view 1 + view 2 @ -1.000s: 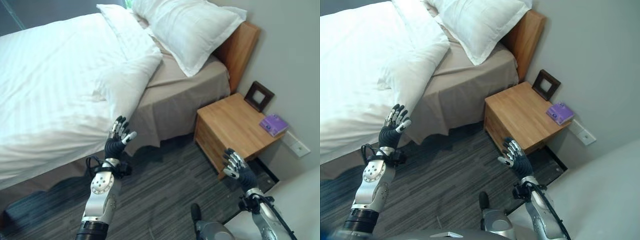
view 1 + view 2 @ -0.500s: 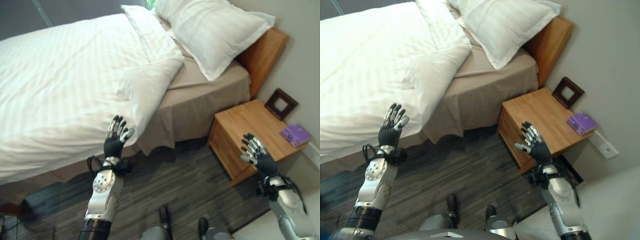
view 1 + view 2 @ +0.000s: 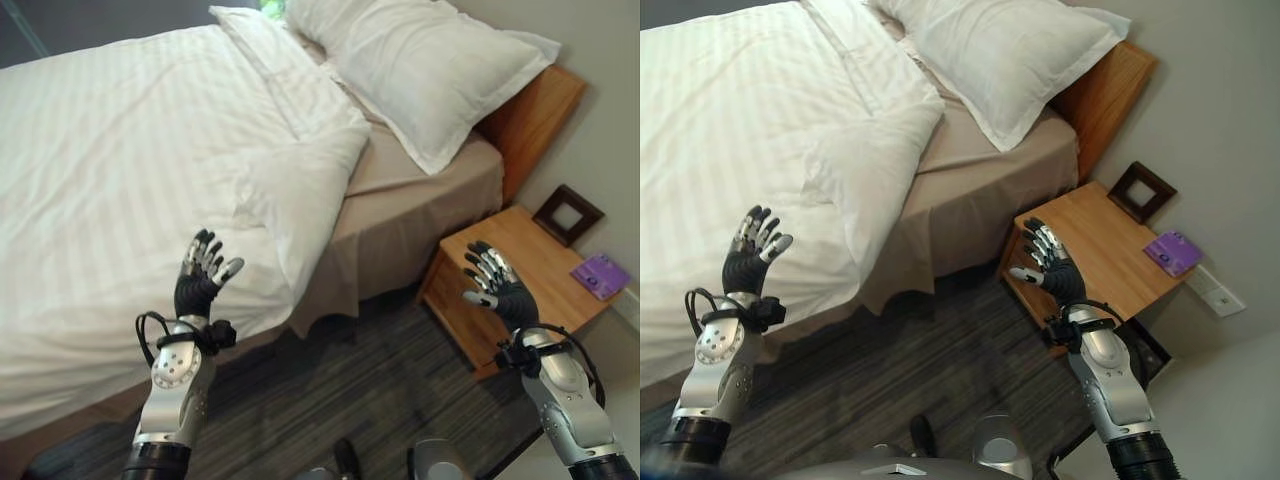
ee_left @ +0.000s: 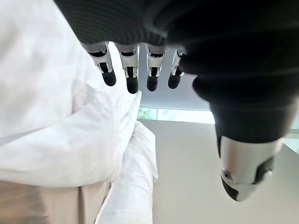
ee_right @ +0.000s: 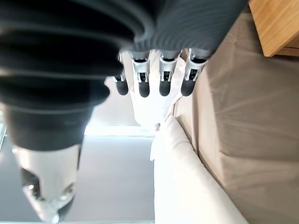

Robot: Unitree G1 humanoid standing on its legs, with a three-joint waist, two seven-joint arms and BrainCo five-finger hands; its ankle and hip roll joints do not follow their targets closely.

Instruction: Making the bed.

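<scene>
White duvet (image 3: 130,170): spread over most of the bed, its top corner folded back in a bunched flap, so the head end is yet to be drawn up.
Sheet (image 3: 420,190): tan, bare below the pillow.
Pillow (image 3: 430,65): leaning on the headboard (image 3: 535,110).
Nightstand (image 3: 520,275): wooden, beside the bed.
Left hand (image 3: 198,283): raised with fingers spread, empty, near the duvet's edge, likely to reach for it.
Right hand (image 3: 1052,268): raised, fingers straight, empty, over the nightstand.
</scene>
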